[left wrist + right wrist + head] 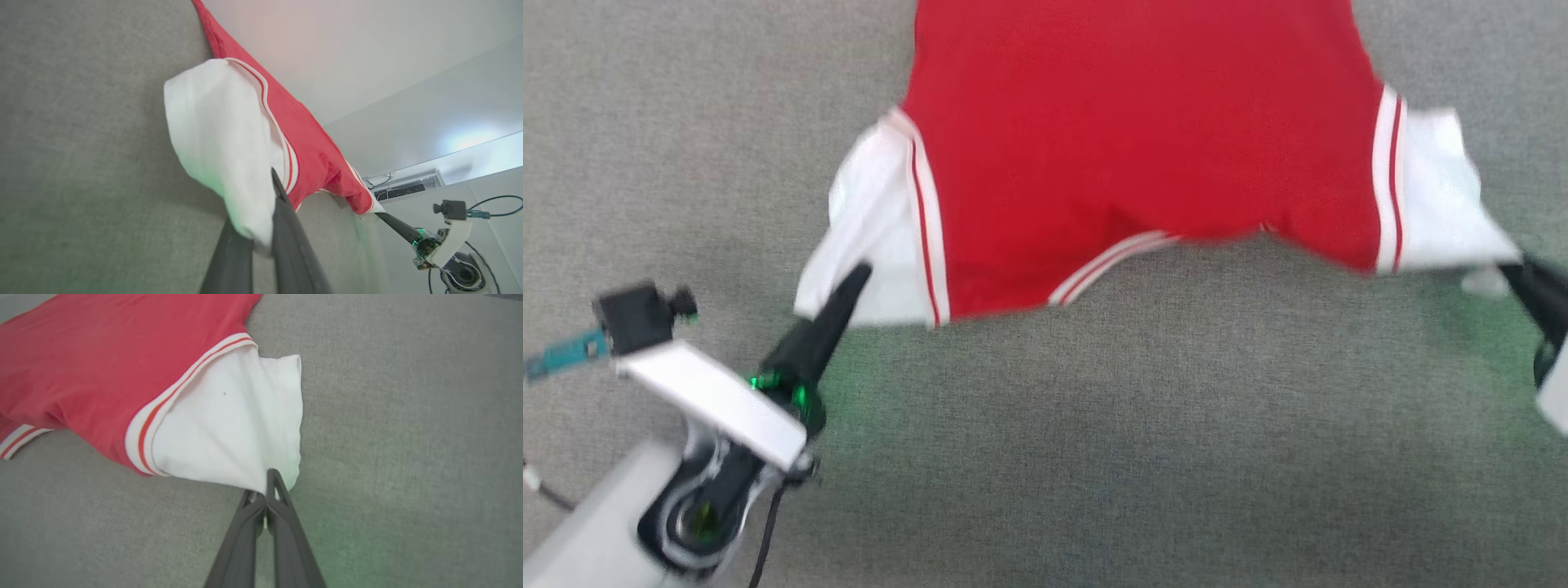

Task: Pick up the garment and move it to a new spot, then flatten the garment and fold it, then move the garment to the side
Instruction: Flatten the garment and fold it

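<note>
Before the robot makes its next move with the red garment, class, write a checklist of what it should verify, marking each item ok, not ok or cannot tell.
1. The left claw is shut on the garment at its white left sleeve: ok.
2. The right claw is shut on the white right sleeve: ok.
3. The red body is spread wide between both claws: ok.
4. The near edge lies straight: not ok. It bows and creases by the striped trim.
5. The far end is laid flat: cannot tell. It runs past the top of the head view.
</note>
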Controlling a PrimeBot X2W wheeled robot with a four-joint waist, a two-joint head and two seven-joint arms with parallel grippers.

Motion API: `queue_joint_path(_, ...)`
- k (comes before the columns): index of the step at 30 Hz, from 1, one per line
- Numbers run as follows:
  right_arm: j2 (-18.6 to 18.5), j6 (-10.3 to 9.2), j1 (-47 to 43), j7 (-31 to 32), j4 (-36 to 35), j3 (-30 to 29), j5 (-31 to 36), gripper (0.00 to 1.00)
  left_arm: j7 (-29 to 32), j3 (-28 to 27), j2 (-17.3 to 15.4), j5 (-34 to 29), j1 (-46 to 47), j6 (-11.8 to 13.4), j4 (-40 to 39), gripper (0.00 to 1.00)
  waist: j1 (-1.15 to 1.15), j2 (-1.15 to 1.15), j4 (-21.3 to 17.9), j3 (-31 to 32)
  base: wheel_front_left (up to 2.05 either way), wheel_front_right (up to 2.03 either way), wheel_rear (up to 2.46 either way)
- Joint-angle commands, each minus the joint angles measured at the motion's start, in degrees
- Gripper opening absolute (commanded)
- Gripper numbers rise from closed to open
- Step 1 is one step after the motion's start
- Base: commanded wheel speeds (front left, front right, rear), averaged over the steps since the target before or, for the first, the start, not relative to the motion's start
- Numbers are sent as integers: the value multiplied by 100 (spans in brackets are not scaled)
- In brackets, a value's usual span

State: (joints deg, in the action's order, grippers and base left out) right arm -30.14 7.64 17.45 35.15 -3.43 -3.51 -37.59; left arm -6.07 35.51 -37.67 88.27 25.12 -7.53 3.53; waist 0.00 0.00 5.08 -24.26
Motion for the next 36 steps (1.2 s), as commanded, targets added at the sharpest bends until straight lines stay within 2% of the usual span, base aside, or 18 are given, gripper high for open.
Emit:
queue_joint_path(1, 17, -28, -271, 127, -161, -101, -36, 0, -63, 40, -120, -107, -196, 12, -69, 0, 0, 0, 7, 113, 0, 0, 0)
queue_joint_path(10, 247, -20, -2145, 1002, -1701, -818, -188, 0, -510, 231, -784, -123, -1312, 12, -922, 0, 0, 0, 79, 373, 0, 0, 0)
queue_joint_path(16, 515, -18, -3047, 1298, -2680, -1410, -327, 0, -717, -10, -1350, 109, -2068, 12, -1736, 0, 0, 0, 128, 358, 0, 0, 0)
queue_joint_path(19, 571, -17, -3245, 1408, -2919, -1541, -231, 0, -733, 23, -1440, 44, -2224, 12, -1848, 0, 0, 0, 125, 317, 0, 0, 0)
queue_joint_path(23, 570, -18, -3008, 1502, -2660, -1288, -81, 0, -666, 142, -1179, 18, -2003, 12, -1543, 0, 0, 0, 106, 292, 0, 0, 0)
queue_joint_path(29, 430, -16, -2423, 1563, -1665, -602, 246, 0, -536, 447, -587, -149, -1526, 12, -514, 0, 0, 0, 117, 222, 0, 0, 0)
queue_joint_path(36, 312, -18, -2141, 1446, -660, 156, 597, 0, -483, 778, -196, -350, -1075, 13, 433, 0, 0, 0, 209, 50, 0, 0, 0)
